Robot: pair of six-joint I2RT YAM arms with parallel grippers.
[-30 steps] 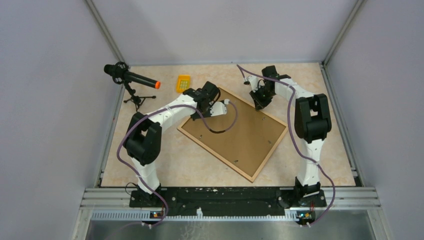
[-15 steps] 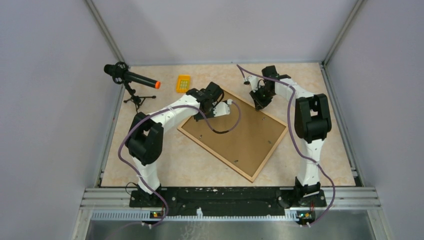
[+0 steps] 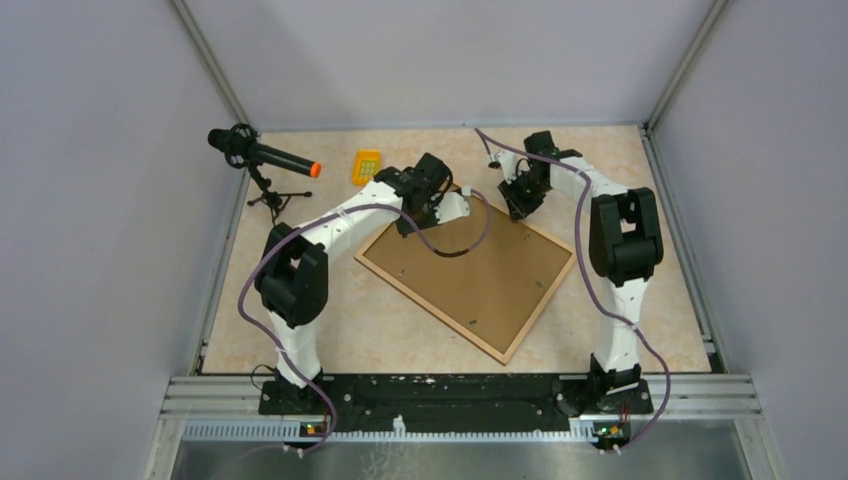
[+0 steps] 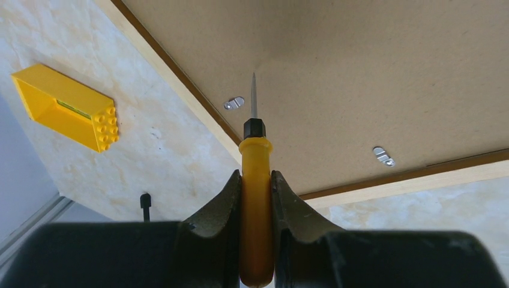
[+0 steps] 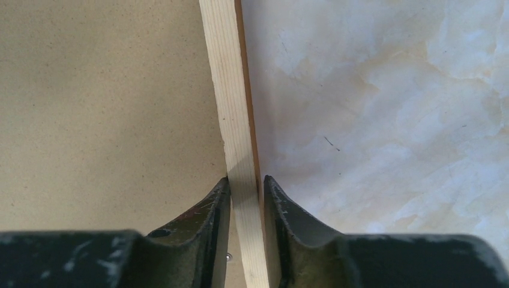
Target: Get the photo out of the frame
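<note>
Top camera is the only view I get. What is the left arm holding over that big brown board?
Observer: The left gripper is shut on a yellow-handled screwdriver. Its blade points out over the plain back of the frame.
Operator: What is it pointing at?
Observer: In the left wrist view the blade shows just beside a small metal clip near the frame's edge. I cannot tell whether it touches.
Operator: And the other arm?
Observer: The right gripper straddles the frame's wooden rim, one side over the back and one over the table. I cannot tell whether it is squeezing.
</note>
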